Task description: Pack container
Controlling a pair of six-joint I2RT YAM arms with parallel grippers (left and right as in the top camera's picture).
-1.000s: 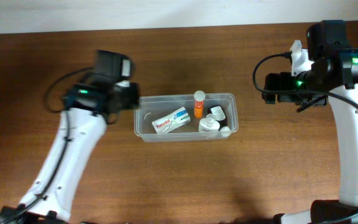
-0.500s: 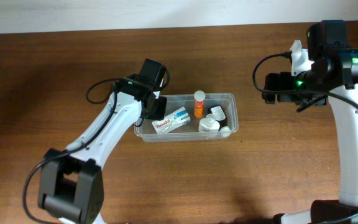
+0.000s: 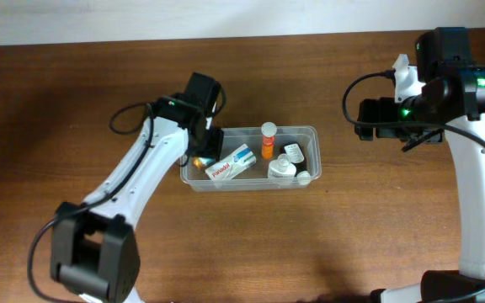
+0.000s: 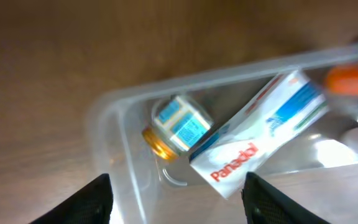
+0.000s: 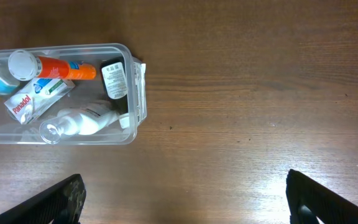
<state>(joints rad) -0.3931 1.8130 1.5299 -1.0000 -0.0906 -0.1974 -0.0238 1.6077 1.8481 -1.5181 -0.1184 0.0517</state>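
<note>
The container (image 3: 251,130) is a clear plastic tub in the middle of the table. It holds a Panadol box (image 3: 232,162), an orange tube with a white cap (image 3: 269,140), white bottles (image 3: 283,167) and a small gold-capped bottle (image 4: 180,123) at its left end. My left gripper (image 3: 207,143) hovers over that left end, open and empty (image 4: 179,208); the small bottle and the box (image 4: 257,134) lie below between its fingers. My right gripper (image 3: 370,114) is open and empty, to the right of the container, over bare wood (image 5: 185,199). The container (image 5: 135,93) shows at the upper left of the right wrist view.
The brown wooden table (image 3: 251,244) surrounds the container. A dark bottle with a white label (image 5: 114,79) lies at the container's right end. A pale wall edge (image 3: 226,17) runs along the far side of the table.
My left arm swung from left of the container to over its left end, then drew back slightly. A small gold-capped bottle now lies in that end. My right arm has not moved.
</note>
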